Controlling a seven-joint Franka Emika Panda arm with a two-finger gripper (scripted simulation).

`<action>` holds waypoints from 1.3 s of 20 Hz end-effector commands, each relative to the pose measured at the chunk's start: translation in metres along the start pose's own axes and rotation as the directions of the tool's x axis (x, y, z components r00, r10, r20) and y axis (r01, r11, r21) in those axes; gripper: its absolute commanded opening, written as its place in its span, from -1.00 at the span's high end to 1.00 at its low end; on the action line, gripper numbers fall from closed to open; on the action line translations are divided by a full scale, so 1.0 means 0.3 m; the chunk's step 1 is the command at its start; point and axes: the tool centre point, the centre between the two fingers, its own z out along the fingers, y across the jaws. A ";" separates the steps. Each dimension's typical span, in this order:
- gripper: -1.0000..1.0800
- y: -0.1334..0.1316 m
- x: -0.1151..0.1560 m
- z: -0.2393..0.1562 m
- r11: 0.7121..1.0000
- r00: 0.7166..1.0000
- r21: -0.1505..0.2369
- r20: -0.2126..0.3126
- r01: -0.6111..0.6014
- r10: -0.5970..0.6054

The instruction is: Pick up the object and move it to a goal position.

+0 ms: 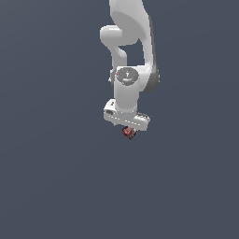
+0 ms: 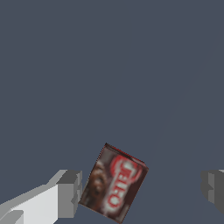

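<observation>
From my remote station I see the dark red and brown box (image 2: 114, 183), printed with whitish lettering on a red patch, sitting tilted between the gripper's (image 2: 142, 192) two grey fingers. One finger (image 2: 70, 194) has its pad right at the box's near edge, seemingly touching it; the other finger (image 2: 213, 189) stands well apart from the box with plain grey background showing between them, so I read the jaws as wide and not clamped on anything. In the exterior view the box (image 1: 129, 132) appears as a tiny reddish speck directly under the gripper (image 1: 128, 128), much smaller than the white hand above it; the fingers themselves are too small there to make out. The white Franka arm (image 1: 133, 51) drops from the top of that view, its wrist pointing straight down. Around it is only a uniform slate-grey surface (image 1: 51, 177), and I cannot tell whether the box rests on it or hangs above it.
</observation>
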 end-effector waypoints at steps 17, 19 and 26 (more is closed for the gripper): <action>-0.92 -0.057 -0.161 0.151 0.923 0.923 0.002 -0.019 -0.384 0.384; -0.92 -0.059 -0.172 0.160 0.913 0.913 0.003 -0.021 -0.408 0.408; -0.92 -0.063 -0.194 0.179 0.890 0.889 0.004 -0.024 -0.457 0.457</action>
